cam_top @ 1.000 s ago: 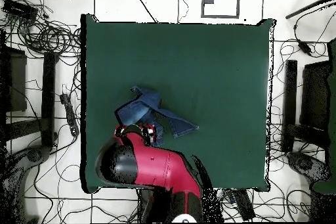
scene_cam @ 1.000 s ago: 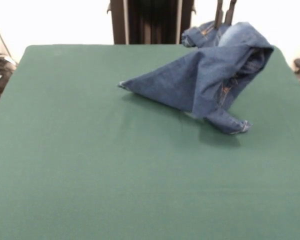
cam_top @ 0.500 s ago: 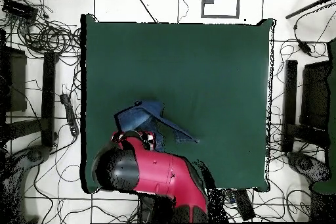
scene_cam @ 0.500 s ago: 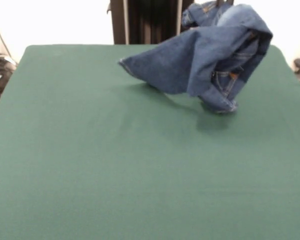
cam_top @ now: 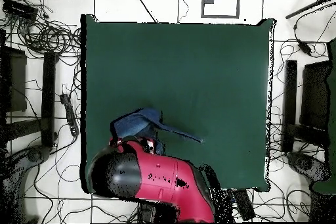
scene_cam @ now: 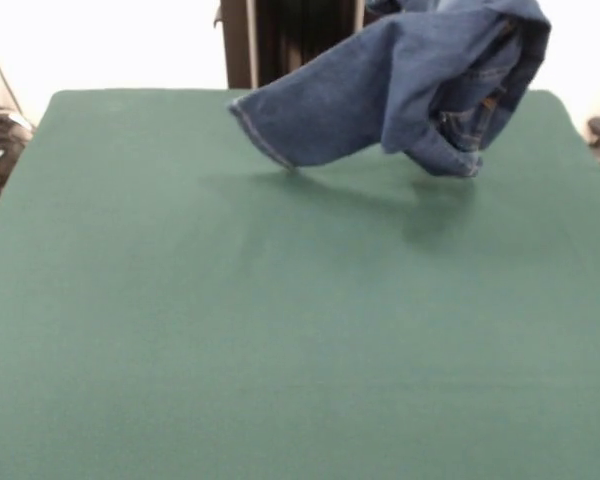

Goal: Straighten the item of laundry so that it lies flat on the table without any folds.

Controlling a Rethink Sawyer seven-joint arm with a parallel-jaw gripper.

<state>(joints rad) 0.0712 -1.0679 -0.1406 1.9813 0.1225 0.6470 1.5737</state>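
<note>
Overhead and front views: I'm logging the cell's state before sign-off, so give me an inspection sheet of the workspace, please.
Surface: the table has a dark green top; bare apart from the jeans.
Job's things: the jeans hang bunched and folded from above at the robot's side of the table, one hem pointing out sideways; I cannot tell whether any part touches the top. In the overhead view the jeans lie partly under the arm.
Clutter: nothing seen on the table.
Claw: at the end of the red and black arm; closed on the jeans.
Cables: many loose cables on the floor around the table.
Surroundings: dark stands beside the table; no person seen.
</note>
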